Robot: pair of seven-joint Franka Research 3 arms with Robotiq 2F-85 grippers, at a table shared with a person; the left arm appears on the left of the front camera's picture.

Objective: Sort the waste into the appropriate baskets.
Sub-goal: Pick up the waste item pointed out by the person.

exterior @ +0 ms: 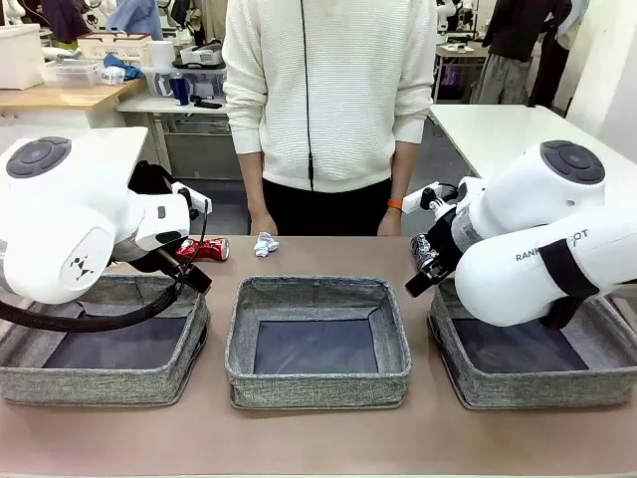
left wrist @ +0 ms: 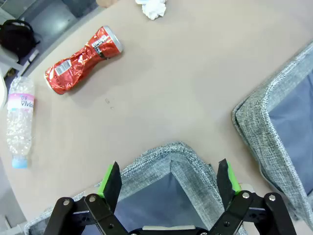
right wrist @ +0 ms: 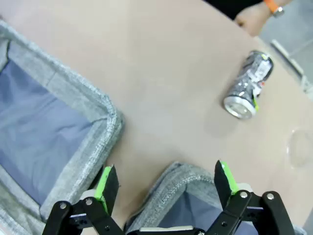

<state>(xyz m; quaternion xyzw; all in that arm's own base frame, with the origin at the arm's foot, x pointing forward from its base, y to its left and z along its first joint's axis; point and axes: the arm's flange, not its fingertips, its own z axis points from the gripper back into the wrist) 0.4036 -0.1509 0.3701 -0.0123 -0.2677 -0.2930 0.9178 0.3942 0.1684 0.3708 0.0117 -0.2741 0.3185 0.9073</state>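
The left gripper [left wrist: 169, 169], released and empty, is hovering over a basket [left wrist: 161, 152] corner and is probably best reaching out to close across the pinched waist of the crushed red can [left wrist: 83, 61] lying on the counter [left wrist: 171, 93].

A person [exterior: 328, 100] stands at the far side of a tan table [exterior: 318, 443], with workshop clutter behind.
The person wears a white ribbed sweater, dark trousers and an orange wristband [exterior: 395, 204]. A white table [exterior: 518, 129] stands behind at the right. At far left, a wooden-topped bench [exterior: 60, 98] carries white plastic crates [exterior: 20, 55]. A black bag [left wrist: 17, 38] sits beyond the tan table's edge.
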